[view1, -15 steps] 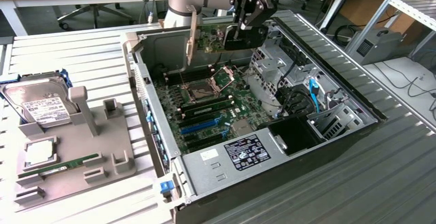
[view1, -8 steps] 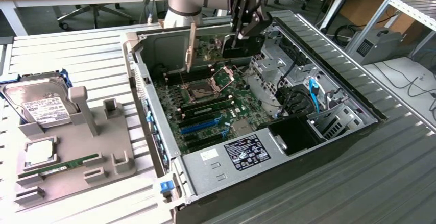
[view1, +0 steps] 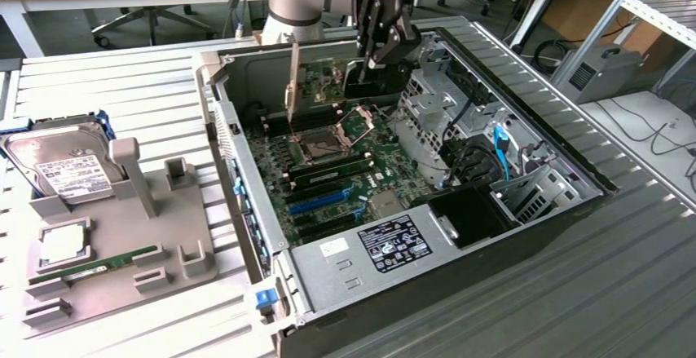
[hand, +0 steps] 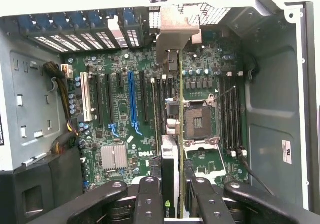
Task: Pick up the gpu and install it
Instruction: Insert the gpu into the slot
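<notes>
1. Above the open computer case (view1: pixel 326 272), the gripper (view1: pixel 377 48) holds the gpu (hand: pixel 170 171) — its fingers (hand: pixel 150 196) press on both flat sides of the card.
2. The gpu hangs on its edge over the motherboard (view1: pixel 326 170), up in the air. I think it is not in any slot yet.
3. Its pale metal bracket (view1: pixel 292 89) hangs down at one end of the card.
4. The card looks stiff and flat, and I think it is quite light.
5. It looks easy to hurt — the little parts on it should not be squeezed hard or bumped.
6. A good place to hold it is the flat sides near the top edge, away from the bracket, as the fingers do now.
7. The long blue slot (hand: pixel 132 101) is off to one side of the card, not under it.
</notes>
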